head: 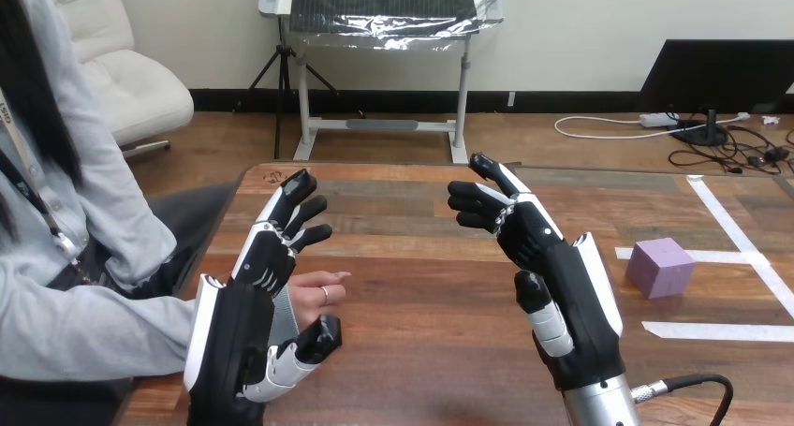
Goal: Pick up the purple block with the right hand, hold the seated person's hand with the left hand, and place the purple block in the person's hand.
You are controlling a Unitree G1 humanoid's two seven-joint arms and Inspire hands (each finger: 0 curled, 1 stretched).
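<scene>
1. The purple block [660, 267] sits on the wooden table [412, 286] at the right of the frame, about halfway down. It's on one of the white tape [721, 222] lines stuck on the tabletop. Nothing's touching it.
2. The right hand [565, 290] comes up from the bottom edge, right of center. It's relaxed, with its fingers stretched toward the upper left and only loosely bent, and it's got nothing in it. The block is near it on its right side, with a clear gap between them.
3. The left hand [234, 325] is at the lower left of the frame. It's spread out, fingers pointing up and to the right, thumb sticking out low toward the center.
4. The person's hand [318, 290] reaches in from the left and rests on the table just behind the left hand, showing in the gap between its thumb and fingers. Neither the fingers nor the thumb wrap around it, so no grasp. Can't tell if the two actually touch.
5. The person's hand holds nothing.
</scene>
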